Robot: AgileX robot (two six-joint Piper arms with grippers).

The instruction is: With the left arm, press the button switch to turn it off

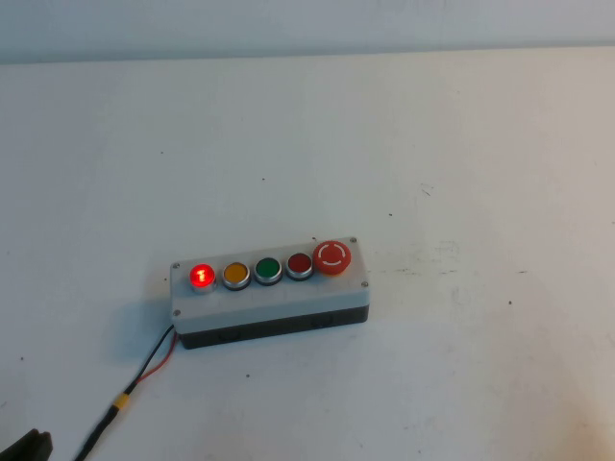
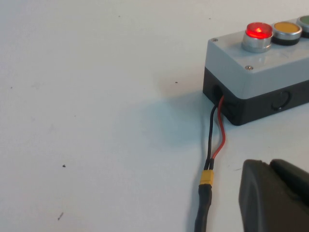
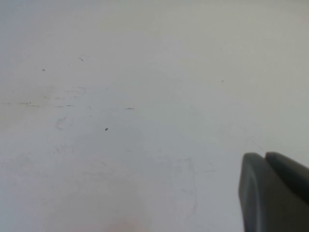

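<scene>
The button switch (image 1: 202, 277) glows bright red at the left end of the grey five-button box (image 1: 279, 296), which stands mid-table. In the left wrist view the lit button (image 2: 259, 31) tops the box's near corner (image 2: 231, 67). My left gripper (image 2: 270, 164) is shut and empty, low over the table, short of the box and beside its cable; only a black tip (image 1: 24, 447) shows at the high view's bottom left corner. My right gripper (image 3: 265, 155) is shut and empty over bare table, and is outside the high view.
On the box, right of the lit button, sit a yellow button (image 1: 236, 274), a green one (image 1: 268, 268), a darker red one (image 1: 300, 263) and a large red mushroom button (image 1: 333, 255). A black-and-red cable (image 2: 215, 140) with a yellow connector (image 2: 208, 177) runs from the box's left end toward the left gripper.
</scene>
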